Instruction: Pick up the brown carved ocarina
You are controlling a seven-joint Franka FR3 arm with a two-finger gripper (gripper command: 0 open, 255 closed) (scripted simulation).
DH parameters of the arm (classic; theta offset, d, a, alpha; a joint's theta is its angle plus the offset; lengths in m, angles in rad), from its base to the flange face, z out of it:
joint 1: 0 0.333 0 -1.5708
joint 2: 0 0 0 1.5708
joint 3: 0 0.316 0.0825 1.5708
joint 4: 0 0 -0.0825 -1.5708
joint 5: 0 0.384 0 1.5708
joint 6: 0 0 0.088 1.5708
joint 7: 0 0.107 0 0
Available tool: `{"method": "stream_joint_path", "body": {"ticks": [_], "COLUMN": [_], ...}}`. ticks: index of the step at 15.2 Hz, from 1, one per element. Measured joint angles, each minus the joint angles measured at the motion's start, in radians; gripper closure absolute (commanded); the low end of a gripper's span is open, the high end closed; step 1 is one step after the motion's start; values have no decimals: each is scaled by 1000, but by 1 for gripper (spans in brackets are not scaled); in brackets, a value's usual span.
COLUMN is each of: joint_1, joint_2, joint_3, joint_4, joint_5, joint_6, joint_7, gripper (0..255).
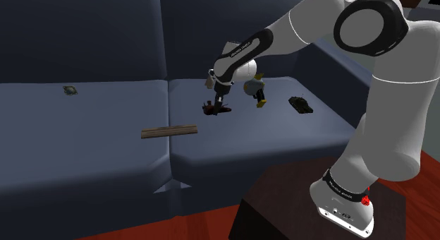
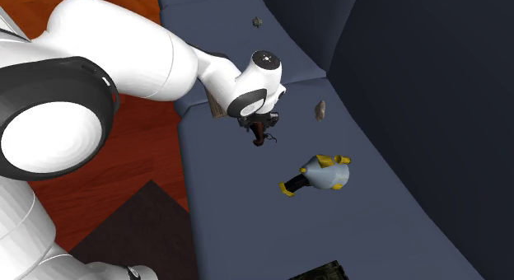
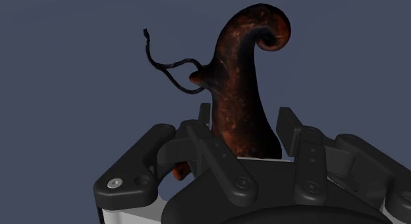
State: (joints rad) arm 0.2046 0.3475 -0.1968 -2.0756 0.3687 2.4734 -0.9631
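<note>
The brown ocarina point(image 3: 240, 91) is a dark, glossy, curled horn shape with a thin cord loop at its side. It stands between my gripper's point(image 3: 245, 116) two black fingers, which close against its body. In the shoulder view my gripper point(image 1: 217, 102) points down at the right-hand sofa seat cushion, with the ocarina point(image 1: 215, 109) at its tips, low over the cushion. In the second exterior view the ocarina point(image 2: 263, 136) hangs just below the gripper point(image 2: 259, 124).
On the blue-grey sofa point(image 1: 106, 126) lie a wooden plank point(image 1: 168, 131), a small green thing point(image 1: 70, 90), a white-and-yellow toy point(image 1: 254, 87), a dark toy tank point(image 1: 301, 104) and a small beige piece point(image 2: 320, 110). The dark stand point(image 1: 296, 203) sits on a red-brown floor.
</note>
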Motion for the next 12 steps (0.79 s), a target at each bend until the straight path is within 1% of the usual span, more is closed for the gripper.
{"method": "stream_joint_path", "body": {"ticks": [5, 12], "joint_1": [0, 11], "joint_2": [-4, -63], "joint_3": [-1, -17], "joint_4": [1, 12], "joint_5": [-3, -40], "joint_6": [-5, -70], "joint_7": [2, 37], "gripper": [255, 255]}}
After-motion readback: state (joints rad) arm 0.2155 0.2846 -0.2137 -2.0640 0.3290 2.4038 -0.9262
